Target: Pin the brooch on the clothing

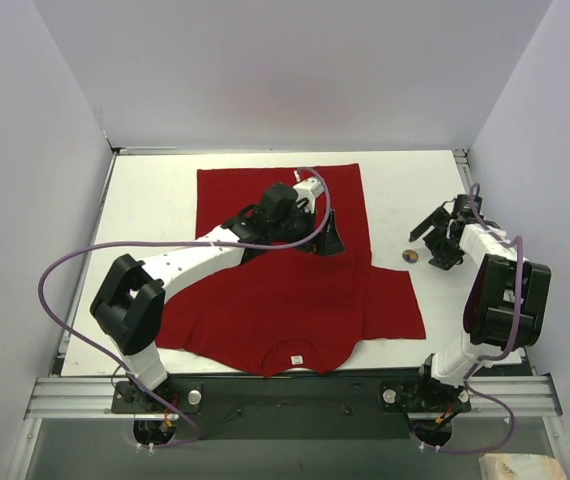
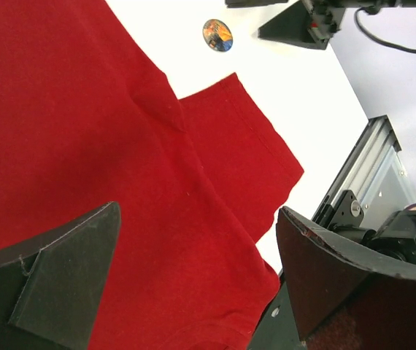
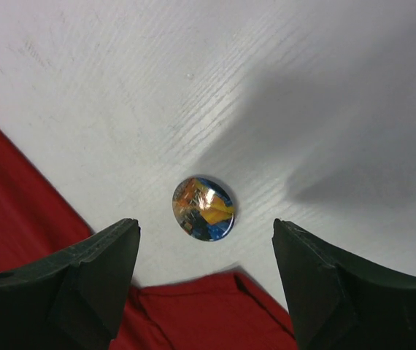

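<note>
Standing there, I saw the left arm reach out from its base across the white table (image 1: 155,200) and over the clothing (image 1: 295,300), a red T-shirt spread flat with its collar and small white label (image 1: 297,359) toward the near edge. The left gripper (image 1: 327,238) hung over the upper right part of the shirt's body. Its two dark fingers were spread wide, with nothing between them but red cloth below. The fingertips did not touch the fabric. From that wrist's own view the shirt lay smooth apart from one soft fold, and its right sleeve ran out to a hemmed edge.

Just past that sleeve's edge the brooch (image 1: 410,256) lay flat on the bare table, beside the shirt and not on it. It was a small round disc with a glossy face of orange, yellow and blue.

Further right, the right gripper (image 1: 430,245) was lowered toward the brooch. Its fingers stood wide apart, one to either side of the disc, and clear of it in the wrist view. It held nothing.
</note>
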